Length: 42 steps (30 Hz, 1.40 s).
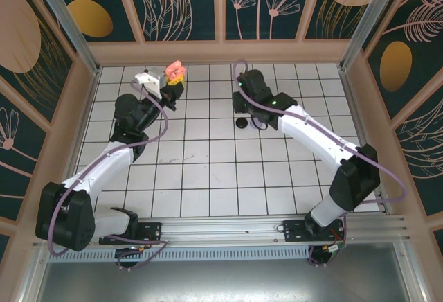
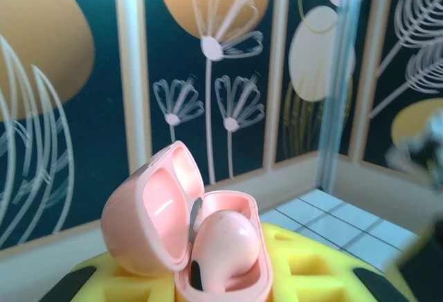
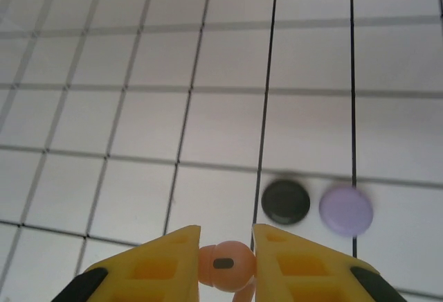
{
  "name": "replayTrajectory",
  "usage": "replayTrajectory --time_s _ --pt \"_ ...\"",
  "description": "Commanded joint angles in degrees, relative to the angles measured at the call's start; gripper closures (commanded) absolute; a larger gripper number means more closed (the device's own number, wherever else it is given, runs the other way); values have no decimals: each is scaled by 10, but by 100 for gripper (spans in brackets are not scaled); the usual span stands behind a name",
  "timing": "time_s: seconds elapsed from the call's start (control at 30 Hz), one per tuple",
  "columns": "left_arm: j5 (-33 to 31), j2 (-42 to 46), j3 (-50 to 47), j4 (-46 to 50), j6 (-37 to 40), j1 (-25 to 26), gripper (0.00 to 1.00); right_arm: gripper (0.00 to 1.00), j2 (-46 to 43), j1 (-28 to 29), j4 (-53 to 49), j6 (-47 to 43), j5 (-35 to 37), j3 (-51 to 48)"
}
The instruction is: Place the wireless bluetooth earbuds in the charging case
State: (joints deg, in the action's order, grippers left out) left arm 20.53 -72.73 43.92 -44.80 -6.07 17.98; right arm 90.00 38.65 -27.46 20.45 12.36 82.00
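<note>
A salmon-pink charging case (image 2: 149,222) stands with its lid hinged open, and my left gripper (image 2: 221,271) is shut on its base. One salmon earbud (image 2: 227,243) sits in the case's right socket. From above, the case (image 1: 174,72) is held up near the back wall by the left gripper (image 1: 171,89). My right gripper (image 3: 226,233) is shut on a second salmon earbud (image 3: 225,265), its yellow fingers (image 3: 169,267) pinching the head above the tiled floor. The right wrist (image 1: 252,84) hovers mid-back, apart from the case.
A small round black item (image 3: 285,201) and a lavender one (image 3: 346,210) lie side by side on the white tiles ahead of the right gripper. The black one (image 1: 241,122) also shows from above. Patterned walls (image 1: 221,4) enclose the tiled floor (image 1: 208,170).
</note>
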Motion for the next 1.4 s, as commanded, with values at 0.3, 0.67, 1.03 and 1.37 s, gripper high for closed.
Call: replayTrajectory --time_s 0.3,0.67,1.03,1.37 --pt "185 -18 -84 -140 -6 23 100 76 -72 -8 189 -126 -93 56" --pt "176 -95 -6 -149 7 83 100 77 -126 -8 328 -156 -212 -54" --pt "178 -127 26 -206 -18 89 100 77 -178 -8 400 -118 -248 -139" --pt "180 -130 35 -200 -4 92 100 77 -174 -2 425 -86 -284 -151"
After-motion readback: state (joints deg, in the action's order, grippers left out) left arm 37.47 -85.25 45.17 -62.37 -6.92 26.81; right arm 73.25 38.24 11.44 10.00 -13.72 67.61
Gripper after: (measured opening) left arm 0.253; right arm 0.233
